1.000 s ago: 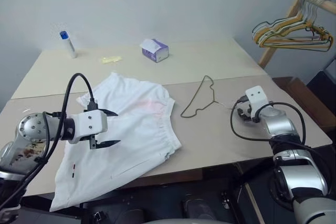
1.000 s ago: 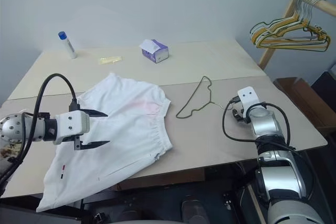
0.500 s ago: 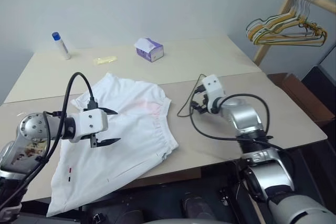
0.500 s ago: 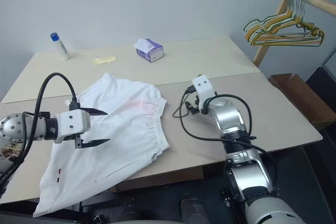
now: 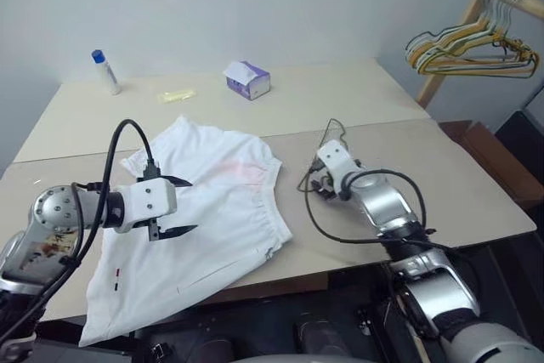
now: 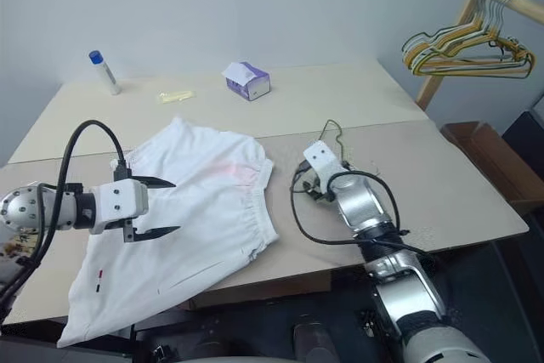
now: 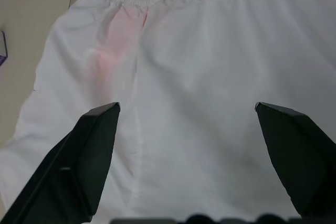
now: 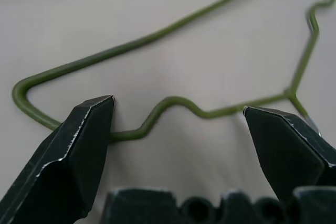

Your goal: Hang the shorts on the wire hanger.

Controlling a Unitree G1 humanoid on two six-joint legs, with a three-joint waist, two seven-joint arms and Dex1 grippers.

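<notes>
Nearest, the left pincer [image 5: 174,207] hovers over the white cloth shorts with the gathered elastic waistband [image 5: 204,218], black fingers spread wide and holding nothing; the shorts lie flat on the pale beige desk [image 5: 476,184], their lower edge draped over its front edge. Further in, the right pincer [image 8: 178,145] is poised low over the thin olive-green wire hanger [image 8: 157,114], which lies flat on the desk just beside the waistband. Its jaws are fully apart and empty, straddling a dipped shoulder notch. Step in hand, as judged: approach to grasp the hanger. The next move calls for lowering onto the thin wire and closing squarely, since it may slip.
</notes>
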